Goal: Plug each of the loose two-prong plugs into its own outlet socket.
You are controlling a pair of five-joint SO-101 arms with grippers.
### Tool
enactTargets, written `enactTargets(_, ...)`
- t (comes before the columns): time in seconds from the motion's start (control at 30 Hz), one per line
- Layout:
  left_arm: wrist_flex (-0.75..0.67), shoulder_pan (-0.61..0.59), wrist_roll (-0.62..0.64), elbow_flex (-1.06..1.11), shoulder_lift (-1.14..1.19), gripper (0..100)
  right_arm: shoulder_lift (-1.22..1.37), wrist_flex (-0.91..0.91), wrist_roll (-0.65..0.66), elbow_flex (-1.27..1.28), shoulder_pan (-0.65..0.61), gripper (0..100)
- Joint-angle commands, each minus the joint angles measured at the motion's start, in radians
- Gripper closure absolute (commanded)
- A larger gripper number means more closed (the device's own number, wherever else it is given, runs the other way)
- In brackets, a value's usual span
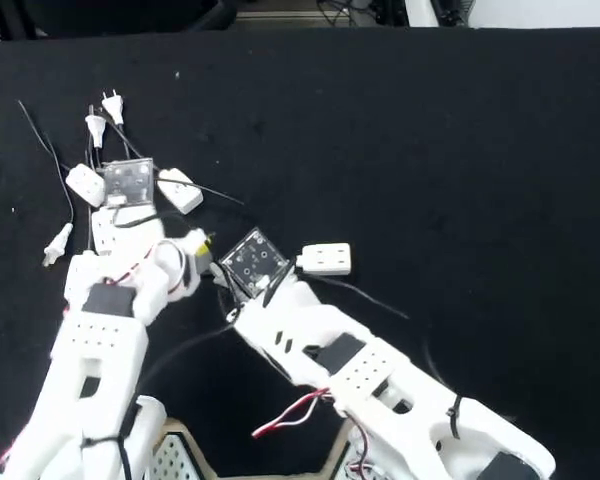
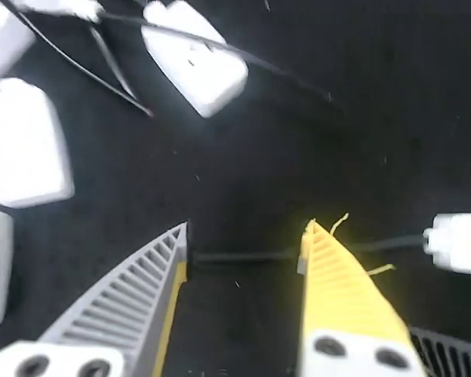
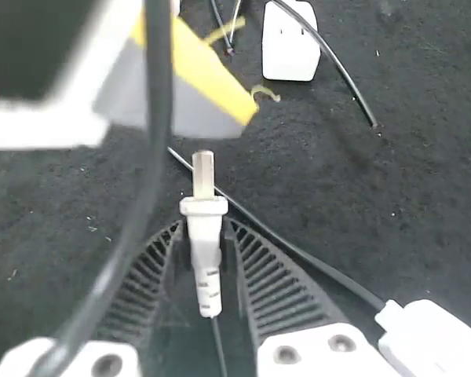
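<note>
Right jaws, two ribbed grey wedges, are closed on a white two-prong plug (image 3: 203, 259). You hold its moulded body with the long axis in line with them, and its metal prongs (image 3: 203, 173) point out past the tips toward the yellow left jaw. Left jaws, one grey and one yellow, both ribbed, stand open over the black felt-like tabletop (image 2: 361, 118). A thin black cord (image 2: 243, 255) crosses between their tips, and a white rounded outlet socket (image 2: 196, 67) lies beyond them. Both arms stretch forward, with the right arm (image 1: 360, 370) slanting toward the left arm (image 1: 95, 340).
</note>
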Motion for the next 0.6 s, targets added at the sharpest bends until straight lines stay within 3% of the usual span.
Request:
enactTargets(0.0, 0.006, -0.050, -0.005, 0.039, -0.190, 77, -0.033, -0.026, -0.011, -0.013, -0.014, 98.7)
enactTargets(0.3, -0.086, 0.035, -0.009, 0.283, -0.523, 77, -0.033, -0.026, -0.071, -0.021, -0.081, 98.7)
enactTargets(0.57, -0.087, 0.050, -0.086, 0.331, -0.523, 77, -0.071, 0.017, -0.071, -0.042, -0.068, 98.8)
